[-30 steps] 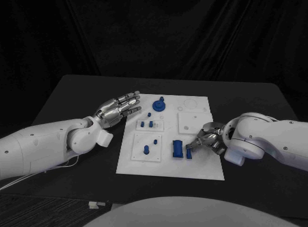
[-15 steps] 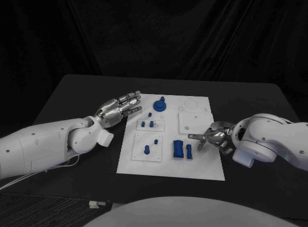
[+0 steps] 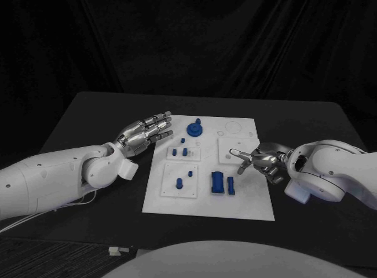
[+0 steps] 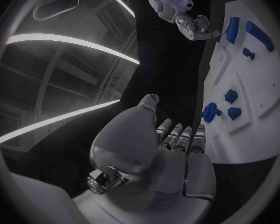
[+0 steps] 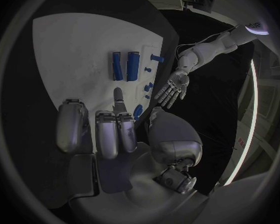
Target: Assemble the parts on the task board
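My right hand (image 3: 256, 160) has lifted off the narrow blue part (image 3: 231, 185), fingers apart, empty; rigid, light, probably best pinched across its long sides.

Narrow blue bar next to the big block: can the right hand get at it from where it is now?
Probably yes. The right hand hovers empty, fingers apart, just past the narrow blue bar, with only bare task board between them. The bigger block sits on the bar's far side.

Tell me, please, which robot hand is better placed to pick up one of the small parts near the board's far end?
Probably the left robot hand: it hovers open beside the task board's far-left edge, close to the small parts there.
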### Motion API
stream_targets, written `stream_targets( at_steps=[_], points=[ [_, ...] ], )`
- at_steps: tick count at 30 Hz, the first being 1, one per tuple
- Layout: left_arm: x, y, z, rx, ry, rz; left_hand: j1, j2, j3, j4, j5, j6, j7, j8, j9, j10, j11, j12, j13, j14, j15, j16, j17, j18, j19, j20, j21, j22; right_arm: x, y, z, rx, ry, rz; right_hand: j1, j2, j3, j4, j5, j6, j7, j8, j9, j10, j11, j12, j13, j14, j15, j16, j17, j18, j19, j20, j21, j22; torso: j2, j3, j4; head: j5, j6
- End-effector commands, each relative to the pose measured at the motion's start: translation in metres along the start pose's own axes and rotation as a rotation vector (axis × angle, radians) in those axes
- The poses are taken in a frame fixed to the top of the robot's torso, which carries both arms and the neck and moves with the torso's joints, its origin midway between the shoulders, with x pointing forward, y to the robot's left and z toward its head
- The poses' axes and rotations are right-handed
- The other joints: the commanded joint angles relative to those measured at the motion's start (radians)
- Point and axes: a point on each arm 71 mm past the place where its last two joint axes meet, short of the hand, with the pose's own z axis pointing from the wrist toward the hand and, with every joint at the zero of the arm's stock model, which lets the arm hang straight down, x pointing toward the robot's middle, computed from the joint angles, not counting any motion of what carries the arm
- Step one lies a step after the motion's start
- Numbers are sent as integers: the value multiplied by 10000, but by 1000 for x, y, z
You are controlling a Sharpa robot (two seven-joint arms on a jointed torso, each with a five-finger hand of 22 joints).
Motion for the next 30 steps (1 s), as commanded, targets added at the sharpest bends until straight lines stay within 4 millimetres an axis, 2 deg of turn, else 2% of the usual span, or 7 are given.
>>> stream_targets(
  at_steps=[1, 8, 17, 30],
  points=[
    [1, -1, 0, 140, 111, -89, 0, 7, 78, -5, 62, 5, 16, 43, 11, -5, 44, 42, 15, 5, 61, 33, 9, -185, -15, 58, 56, 4, 3, 3, 2, -491, 46, -53, 6, 128, -191, -2, -36, -72, 23, -97, -189, 1052, 64, 25, 2629, 1052, 78, 26, 2635, -77, 378, 84, 49, 1892, 3, -3, 6, -8, -2],
    [1, -1, 0, 136, 110, -87, 0, 7, 78, -5, 62, 5, 16, 43, 11, -5, 44, 42, 15, 5, 61, 33, 9, -185, -15, 58, 56, 4, 10, 3, 7, -383, 375, -148, 49, 237, -422, -4, -34, -114, 59, -187, -408, 1052, 97, 25, 2629, 1052, 108, 26, 2635, -69, 367, 120, 27, 1884, 13, -1, 13, -19, -2],
    [0, -1, -1, 131, 59, -66, -5, 8, 93, -15, 66, 7, 21, 45, 12, -3, 50, 61, 17, 6, 62, 40, 10, -185, -14, 61, 56, 3, 18, 4, 12, -325, 630, -215, 67, 265, -467, -8, -27, -109, 63, -197, -451, 1052, 102, 25, 2629, 1052, 113, 26, 2635, -64, 360, 126, 4, 1877, 14, -2, 10, -24, -2],
    [0, -1, -1, 135, 78, -78, -5, 8, 93, -15, 66, 7, 21, 45, 12, -3, 50, 61, 17, 6, 62, 40, 10, -185, -14, 61, 56, 3, 21, 2, 15, -10, 832, -341, 450, 453, -635, -32, 120, -76, 83, -236, -705, 1052, 122, 25, 2629, 1041, 131, 8, 2580, -40, 329, 157, -91, 1847, 10, 1, 12, 3, -2]
  ],
)
